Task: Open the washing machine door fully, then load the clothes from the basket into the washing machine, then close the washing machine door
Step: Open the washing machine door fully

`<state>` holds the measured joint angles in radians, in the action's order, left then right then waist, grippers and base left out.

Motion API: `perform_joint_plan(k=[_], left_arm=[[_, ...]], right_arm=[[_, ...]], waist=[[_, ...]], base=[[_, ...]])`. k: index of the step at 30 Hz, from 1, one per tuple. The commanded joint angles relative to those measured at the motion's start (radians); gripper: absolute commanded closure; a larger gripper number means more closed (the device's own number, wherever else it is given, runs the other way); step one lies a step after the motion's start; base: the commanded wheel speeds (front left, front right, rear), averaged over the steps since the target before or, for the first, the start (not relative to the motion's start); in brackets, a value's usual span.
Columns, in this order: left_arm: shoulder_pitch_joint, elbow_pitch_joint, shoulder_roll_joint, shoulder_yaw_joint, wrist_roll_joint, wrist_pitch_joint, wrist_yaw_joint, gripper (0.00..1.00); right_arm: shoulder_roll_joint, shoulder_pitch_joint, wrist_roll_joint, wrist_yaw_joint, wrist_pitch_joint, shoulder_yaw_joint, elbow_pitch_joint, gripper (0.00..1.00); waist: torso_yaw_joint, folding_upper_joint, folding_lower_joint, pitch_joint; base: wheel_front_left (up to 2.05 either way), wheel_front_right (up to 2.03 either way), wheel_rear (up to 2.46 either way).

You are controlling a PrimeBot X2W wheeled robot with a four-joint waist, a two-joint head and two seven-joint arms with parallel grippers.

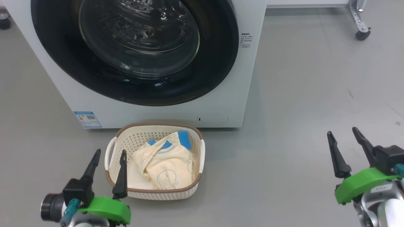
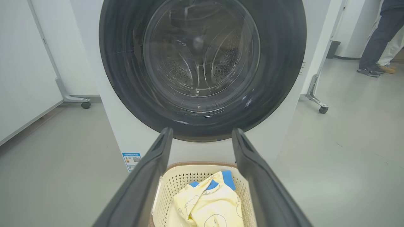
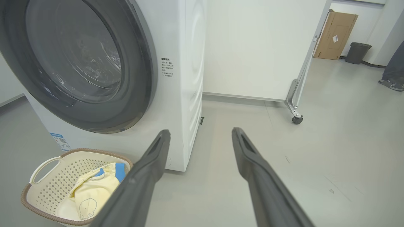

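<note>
Glossy black washing machine door (image 1: 56,63) sits shut on the washing machine (image 1: 252,78); I see the clothes (image 1: 170,164) lying in the basket (image 1: 154,125) just in front, my left gripper (image 1: 110,151) and right gripper (image 1: 342,130) both spread, empty.

No text, brand or number is legible.

1. Blue-bordered rectangular paper sticker (image 1: 87,119): located on the lower left front of the large white front-loading washing machine (image 1: 221,104). It carries a square code pattern and small print, too small to read.
2. Block of small black print (image 1: 246,40): located on the machine's front panel, right of the door. The lines are unreadable.
3. White label (image 3: 335,38): located on the flat brown cardboard box (image 3: 341,28) leaning against the far wall. Its content is unreadable.
</note>
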<state>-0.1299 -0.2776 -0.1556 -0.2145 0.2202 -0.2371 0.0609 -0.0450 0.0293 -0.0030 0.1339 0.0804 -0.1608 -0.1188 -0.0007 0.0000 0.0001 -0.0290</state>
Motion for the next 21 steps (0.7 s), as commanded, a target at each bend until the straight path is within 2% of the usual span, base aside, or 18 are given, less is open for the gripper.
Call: perform_joint_plan(k=[1,8,21], left_arm=[[-0.054,0.034,-0.024,0.034,0.006,-0.01,-0.004,0.0],[-0.059,0.033,-0.032,0.027,0.01,-0.012,-0.001,0.0],[-0.064,0.032,-0.037,0.024,0.011,-0.016,-0.018,0.0]], right_arm=[[-0.015,0.051,-0.005,-0.003,0.017,0.018,0.04,0.0],[-0.015,0.053,-0.005,-0.003,0.02,0.017,0.038,0.0],[-0.011,0.057,-0.005,-0.003,0.025,0.015,0.034,0.0]], waist=[[-0.001,0.0,-0.0001,-0.002],[-0.005,0.0,-0.0001,-0.005],[-0.006,0.0,-0.0001,-0.009]], base=[[0.78,0.78,-1.56],[0.46,0.46,-0.93],[0.02,0.02,-0.03]])
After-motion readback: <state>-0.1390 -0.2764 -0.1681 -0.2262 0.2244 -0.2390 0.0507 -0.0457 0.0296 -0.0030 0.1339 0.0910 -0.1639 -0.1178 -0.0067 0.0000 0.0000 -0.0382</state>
